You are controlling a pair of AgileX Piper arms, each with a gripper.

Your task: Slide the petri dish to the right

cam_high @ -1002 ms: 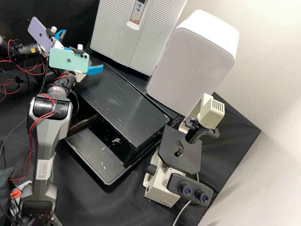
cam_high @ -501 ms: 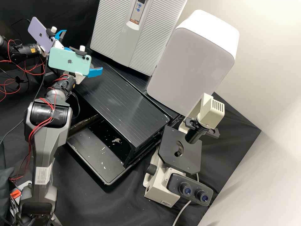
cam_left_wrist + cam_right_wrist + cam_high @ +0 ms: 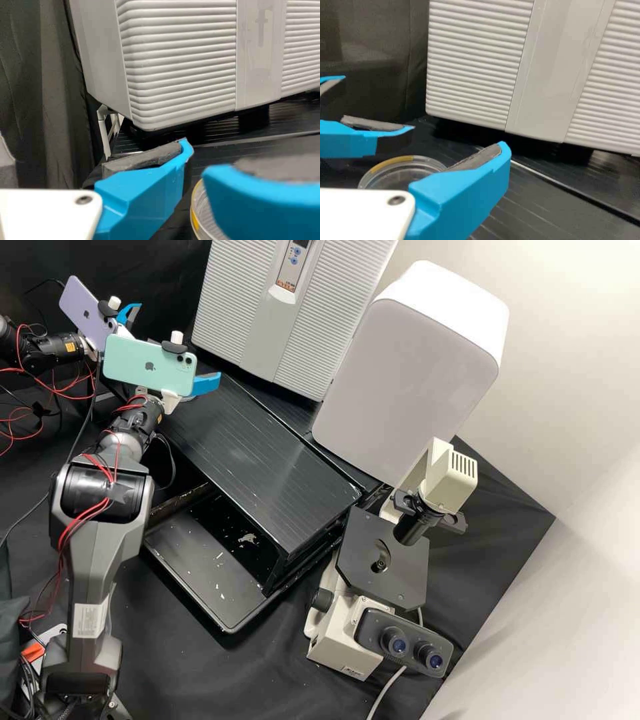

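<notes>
The clear petri dish [image 3: 395, 172] with a yellow mark on its rim lies on the ribbed black top in front of the white ribbed unit [image 3: 530, 65]. My left gripper [image 3: 195, 175] is open, its blue fingers to the left of the dish [image 3: 200, 222] and a little above it. In the right wrist view that same left gripper [image 3: 342, 107] stands beside the dish. My right gripper is open beside the dish, with one blue finger [image 3: 470, 182] showing. In the high view the arm carrying a teal phone [image 3: 150, 367] hides the dish.
A black ribbed box [image 3: 267, 467] with an open lower tray [image 3: 200, 567] stands mid-bench. The white ribbed unit [image 3: 293, 307] sits behind it, a white rounded housing [image 3: 413, 367] to its right, and a microscope [image 3: 393, 573] at the front right. Red cables [image 3: 27, 393] trail on the left.
The arm with the teal phone has moved up and back toward the white ribbed unit. The arm with the purple phone has stayed where it was.
</notes>
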